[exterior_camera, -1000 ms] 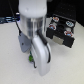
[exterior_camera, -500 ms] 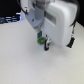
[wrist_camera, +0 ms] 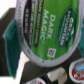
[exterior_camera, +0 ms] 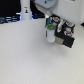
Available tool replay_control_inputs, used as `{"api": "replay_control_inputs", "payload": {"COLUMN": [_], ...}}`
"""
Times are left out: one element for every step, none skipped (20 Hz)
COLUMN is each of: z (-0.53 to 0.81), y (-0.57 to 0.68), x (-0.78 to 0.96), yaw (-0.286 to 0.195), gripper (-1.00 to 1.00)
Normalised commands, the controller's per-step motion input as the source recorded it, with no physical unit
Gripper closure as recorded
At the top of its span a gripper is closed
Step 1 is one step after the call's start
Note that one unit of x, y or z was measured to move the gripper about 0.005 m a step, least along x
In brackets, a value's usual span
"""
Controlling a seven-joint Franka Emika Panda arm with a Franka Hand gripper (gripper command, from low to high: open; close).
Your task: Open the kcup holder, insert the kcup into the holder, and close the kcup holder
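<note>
The kcup (wrist_camera: 42, 27) fills the wrist view, its green lid cut off at the edges. In the blurred exterior view the pincer (exterior_camera: 50, 30) is indistinct, and the kcup holder (exterior_camera: 66, 35) is partly hidden behind it.

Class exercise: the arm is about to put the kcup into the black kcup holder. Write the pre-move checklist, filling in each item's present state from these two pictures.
1. Kcup held in the gripper: ok; the green lid fills the wrist view and the cup hangs under the arm in the exterior view.
2. Kcup close to the kcup holder: ok; it sits just to the exterior view's left of the black box.
3. Holder open: cannot tell; too blurred.
4. Kcup lined up over the slot: cannot tell; the slot is not visible.
5. White arm base out of the way: ok; it stands far back, apart from the holder.
</note>
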Motion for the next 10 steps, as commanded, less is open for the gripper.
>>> {"api": "replay_control_inputs", "payload": {"z": [0.35, 0.34, 0.33, 0.29, 0.24, 0.20, 0.17, 0.18, 0.16, 0.14], "y": [0.53, 0.54, 0.54, 0.54, 0.53, 0.53, 0.51, 0.55, 0.54, 0.52], "x": [-0.22, -0.22, -0.22, -0.22, -0.25, -0.25, -0.29, -0.25, -0.26, -0.27], "yaw": [0.076, 0.067, 0.069, 0.069, 0.080, 0.077, 0.090, 0.082, 0.081, 0.084], "gripper": [1.00, 1.00, 1.00, 1.00, 1.00, 1.00, 1.00, 1.00, 1.00, 1.00]}}
